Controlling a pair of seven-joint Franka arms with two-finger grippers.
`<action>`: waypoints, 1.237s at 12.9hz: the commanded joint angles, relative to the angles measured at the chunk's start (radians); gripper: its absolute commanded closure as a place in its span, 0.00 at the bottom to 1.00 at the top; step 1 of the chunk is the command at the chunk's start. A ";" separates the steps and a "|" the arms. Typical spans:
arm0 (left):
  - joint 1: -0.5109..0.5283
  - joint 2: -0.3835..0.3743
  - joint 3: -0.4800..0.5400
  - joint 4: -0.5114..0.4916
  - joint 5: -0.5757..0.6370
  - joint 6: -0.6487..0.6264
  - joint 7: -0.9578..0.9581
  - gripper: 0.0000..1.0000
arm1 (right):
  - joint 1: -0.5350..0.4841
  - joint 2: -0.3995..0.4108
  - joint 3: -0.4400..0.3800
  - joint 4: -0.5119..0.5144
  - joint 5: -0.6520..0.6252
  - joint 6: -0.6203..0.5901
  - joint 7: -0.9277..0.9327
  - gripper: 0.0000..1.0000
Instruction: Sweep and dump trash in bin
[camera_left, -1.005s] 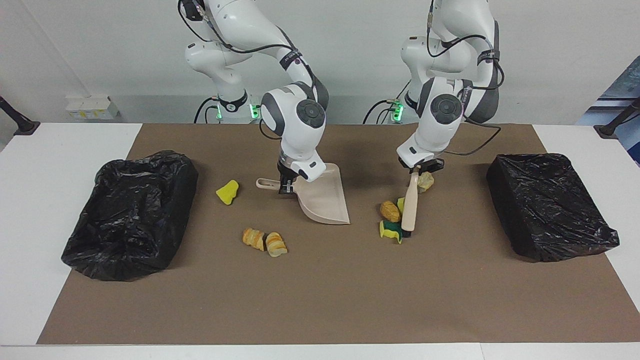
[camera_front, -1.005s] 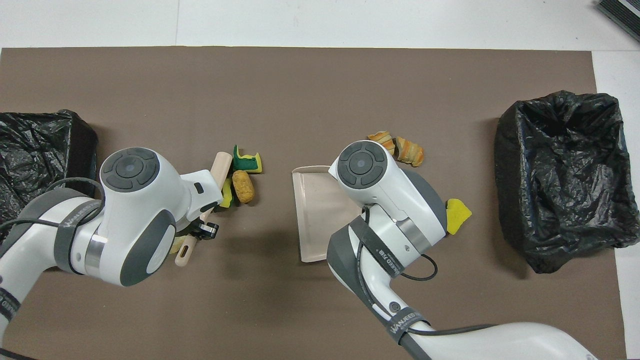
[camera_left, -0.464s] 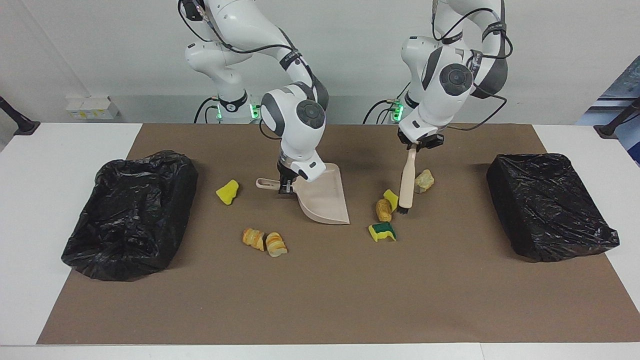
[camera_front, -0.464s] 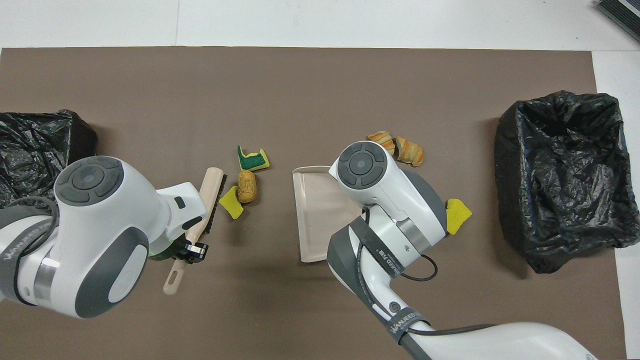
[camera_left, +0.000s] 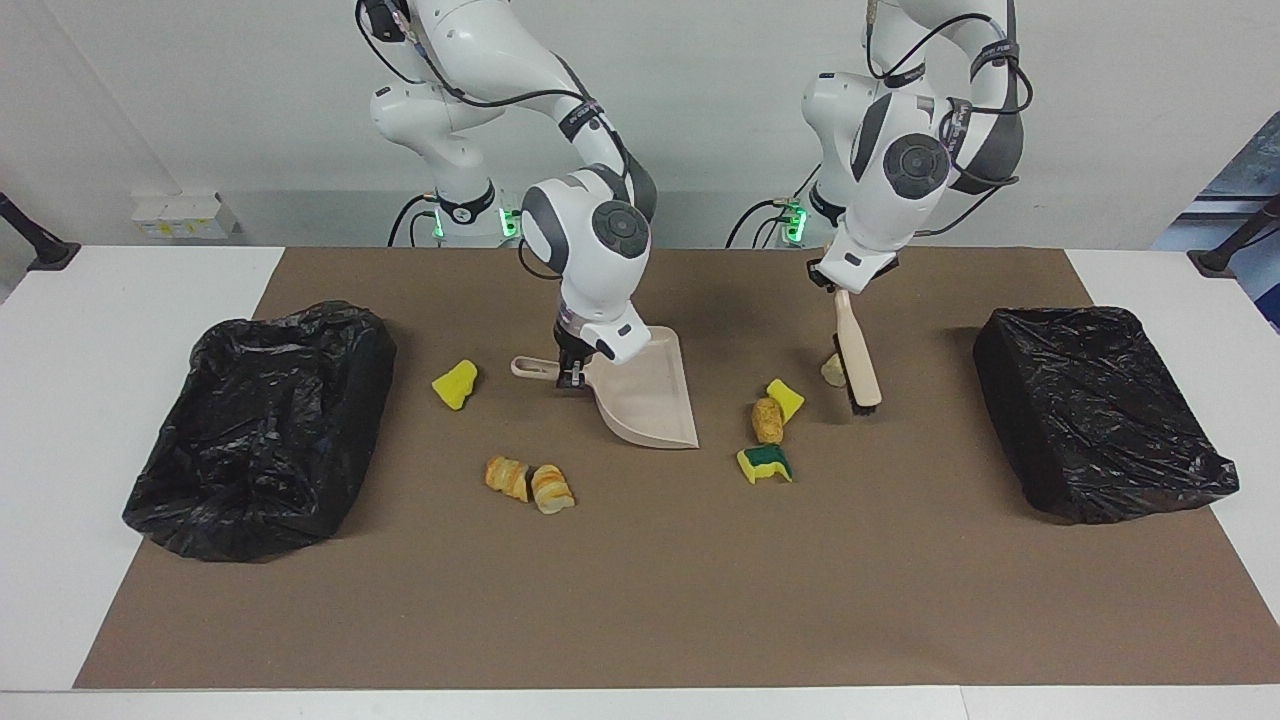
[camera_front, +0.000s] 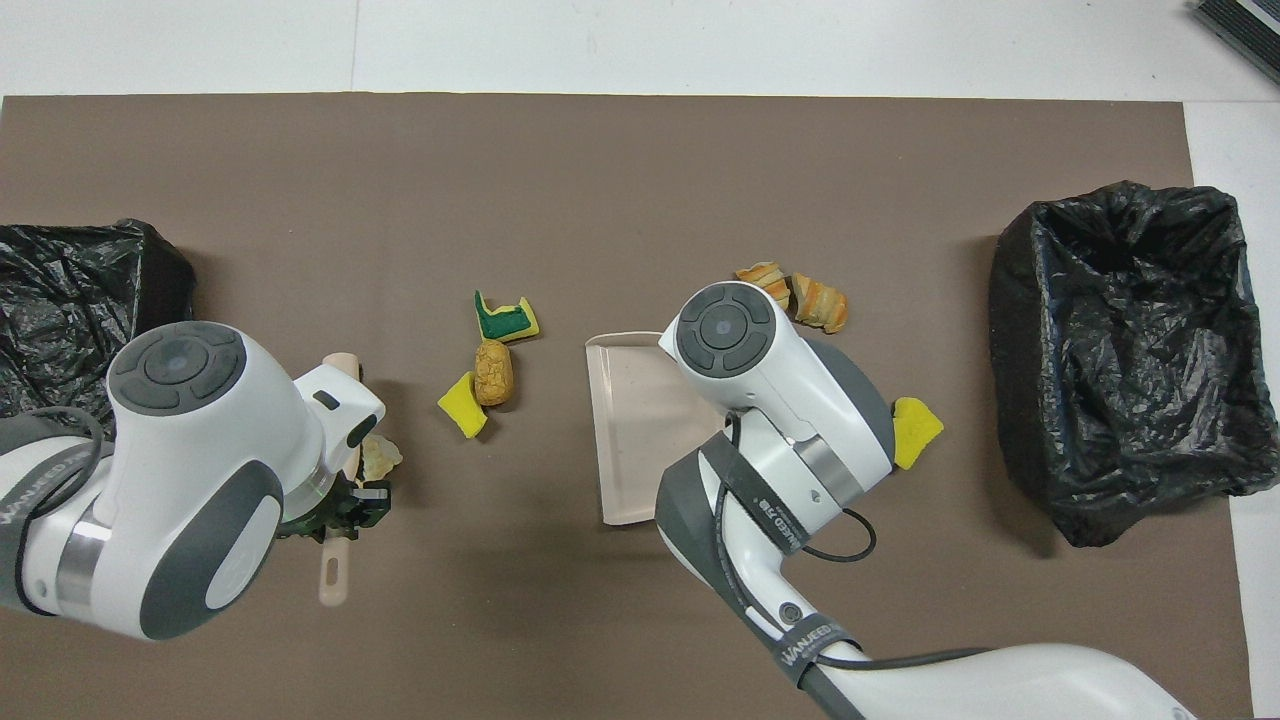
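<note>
Since the earlier frames my left gripper has swung the brush away from the swept cluster toward the left arm's end of the table; it is clamped on the brush handle, and the bristle end now hangs over the mat just beside a pale tan lump. From above, that lump peeks out beside the left wrist, and the handle tip pokes out below it.

My right gripper has not moved: it stays closed on the dustpan handle, with the dustpan tilted on the mat near the middle, its open lip turned toward the left arm's end.

I see the trash spread on the mat. A brown chunk touches a yellow bit, and a green-and-yellow sponge piece lies just farther from the robots than those two; all three sit between dustpan and brush. Two bread chunks lie together farther out than the dustpan. One yellow sponge bit sits between the dustpan handle and the bin at the right arm's end. A second bin stands at the left arm's end.
</note>
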 joint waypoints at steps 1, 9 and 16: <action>0.020 -0.100 -0.001 -0.111 0.062 -0.003 -0.116 1.00 | -0.011 -0.034 0.005 -0.050 -0.016 0.023 0.033 1.00; -0.016 -0.114 -0.011 -0.282 -0.025 0.231 -0.354 1.00 | -0.008 -0.048 0.005 -0.075 -0.018 0.045 0.048 1.00; -0.053 0.015 -0.012 -0.208 -0.072 0.402 -0.111 1.00 | -0.009 -0.048 0.005 -0.077 -0.018 0.054 0.063 1.00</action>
